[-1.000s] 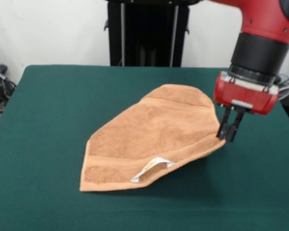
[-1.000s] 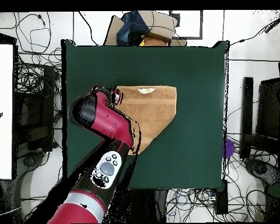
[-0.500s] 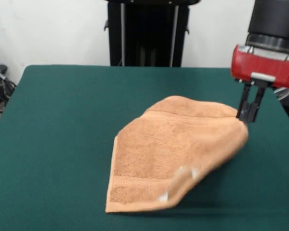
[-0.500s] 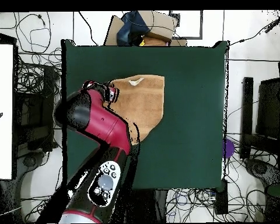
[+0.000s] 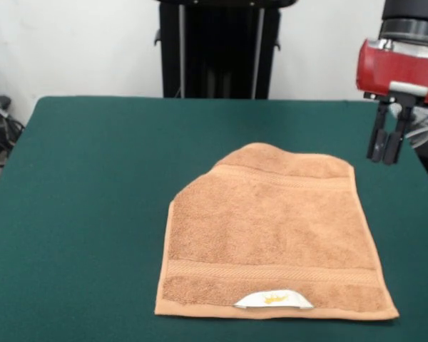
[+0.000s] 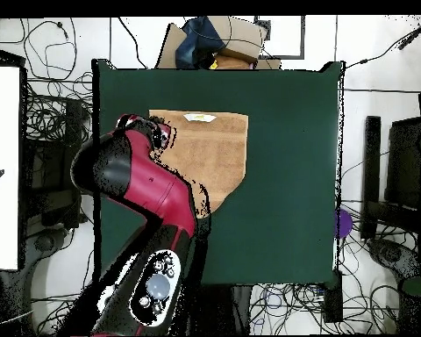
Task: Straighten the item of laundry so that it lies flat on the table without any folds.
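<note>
The item of laundry point(image 5: 271, 228), a tan terry towel, lies spread on the green table point(image 5: 93, 178) with its white label point(image 5: 274, 299) at the near edge. Its far left corner is cut off by a slanted edge, and the far edge bulges slightly; I cannot tell whether the corner is folded under. My gripper point(image 5: 384, 158) hangs closed above the table, just off the towel's far right corner, holding nothing. From overhead, the towel point(image 6: 214, 154) shows its label point(image 6: 199, 117) at the top edge, and the red arm point(image 6: 144, 184) covers its lower left part.
The table point(image 6: 293, 175) has wide bare green cloth to the right of the towel in the overhead view. Cables, a cardboard box point(image 6: 231, 39) and a white panel point(image 6: 3, 167) surround the table on the floor.
The gripper came away from the towel corner and rose up and to the right. The lifted towel dropped and spread out on the table, label now lying at the near edge.
</note>
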Robot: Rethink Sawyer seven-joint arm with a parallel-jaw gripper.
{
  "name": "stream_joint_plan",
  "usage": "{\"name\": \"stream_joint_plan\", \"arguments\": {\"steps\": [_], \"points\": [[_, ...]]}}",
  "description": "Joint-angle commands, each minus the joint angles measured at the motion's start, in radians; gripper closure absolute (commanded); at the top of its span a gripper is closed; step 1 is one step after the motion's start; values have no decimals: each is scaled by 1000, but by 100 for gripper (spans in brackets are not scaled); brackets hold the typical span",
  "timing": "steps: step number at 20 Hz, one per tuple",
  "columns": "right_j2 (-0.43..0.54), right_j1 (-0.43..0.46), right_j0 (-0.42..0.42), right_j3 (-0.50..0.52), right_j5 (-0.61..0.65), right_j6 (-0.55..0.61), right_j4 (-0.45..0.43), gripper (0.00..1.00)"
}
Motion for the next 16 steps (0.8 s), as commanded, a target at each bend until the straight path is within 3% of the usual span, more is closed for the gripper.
{"name": "stream_joint_plan", "arguments": {"steps": [1,7,12,16], "points": [[136,-6,-22,111,35,291,20,100],[126,7,-27,104,48,274,5,100],[83,78,-23,91,59,200,-64,100],[2,152,2,35,152,141,-126,100]]}}
